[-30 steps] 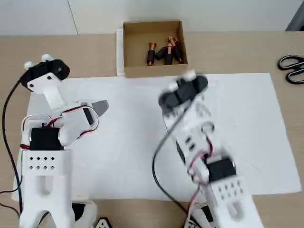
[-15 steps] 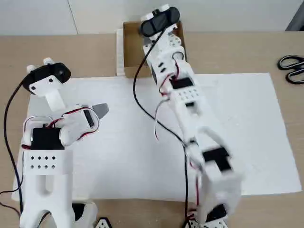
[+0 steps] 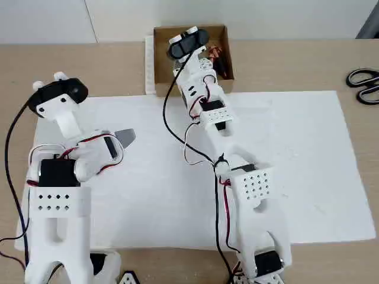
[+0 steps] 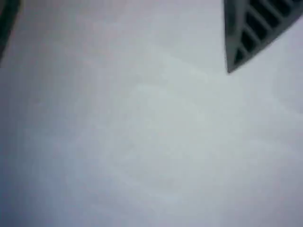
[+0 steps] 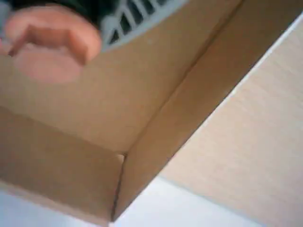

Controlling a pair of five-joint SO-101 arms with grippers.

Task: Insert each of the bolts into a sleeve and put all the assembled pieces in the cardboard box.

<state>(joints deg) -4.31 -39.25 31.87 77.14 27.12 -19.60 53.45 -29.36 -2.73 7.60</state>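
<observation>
Wooden bench (image 3: 89, 65) is carrying a white sheet (image 3: 148, 177). On it, right tool (image 5: 92, 33) is sitting down inside the cardboard box (image 3: 161, 41), clenching a copper piece (image 5: 47, 45) close above the box floor, near an inner corner. More copper pieces (image 3: 217, 56) are lying at the box's other side. Further out, left tool (image 3: 122, 136) is hanging low over the sheet, well apart from the box; can't tell its state. Scissors (image 3: 364, 83) are lying at the bench edge.

Nothing legible here: no text, label, brand, number or sign can be read on any surface in these views — all are plain or blurred.
</observation>
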